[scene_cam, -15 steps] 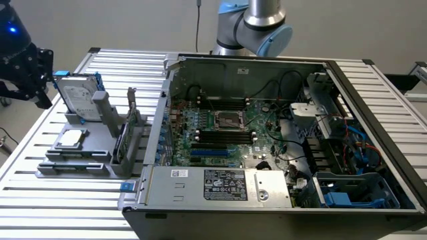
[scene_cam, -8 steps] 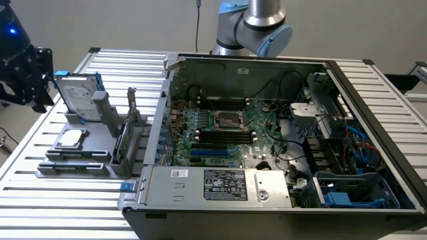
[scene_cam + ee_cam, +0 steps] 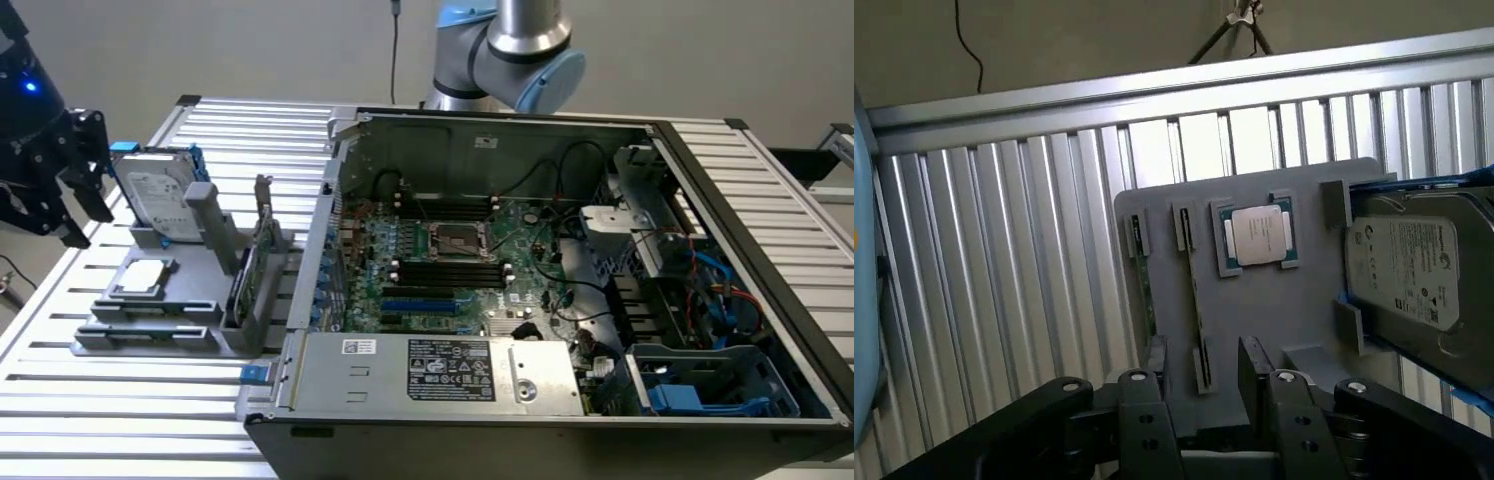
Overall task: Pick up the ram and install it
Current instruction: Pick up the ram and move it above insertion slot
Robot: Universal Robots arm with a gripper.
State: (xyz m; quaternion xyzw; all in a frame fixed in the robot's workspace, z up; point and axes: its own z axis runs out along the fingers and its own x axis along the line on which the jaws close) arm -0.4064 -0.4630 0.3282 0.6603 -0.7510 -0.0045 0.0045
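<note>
My end effector (image 3: pixel 1202 345) is open. Its two black fingers (image 3: pixel 1256 370) stand wide apart and clamp nothing. In the wrist view the near end of the ram (image 3: pixel 1192 290) sits in the gap between them, with clear space on each side, so I am lined up over it but not touching it. In the exterior view my end effector (image 3: pixel 80 215) hangs above the desk (image 3: pixel 80 400), at the exterior view's left, near the grey holder (image 3: pixel 160 335).

The ram is a long, thin, dark stick standing on edge in a narrow slot of the grey holder (image 3: pixel 1274 320). A second thin green stick (image 3: pixel 1142 275) stands in the slot just beside it, nearer the holder's edge. On the ram's other side a square processor chip (image 3: pixel 1259 235) lies flat in its own recess, and beyond that a silver hard drive (image 3: pixel 1409 265) rests in a blue frame.

In the exterior view the hard drive (image 3: pixel 158 200) leans upright at the far end of the holder, and the processor chip (image 3: pixel 144 277) lies in front of it. An open computer case (image 3: pixel 400 445) sits just beside the holder on the exterior view's right. The black memory slots (image 3: pixel 454 270) on its board lie either side of the processor socket.
</note>
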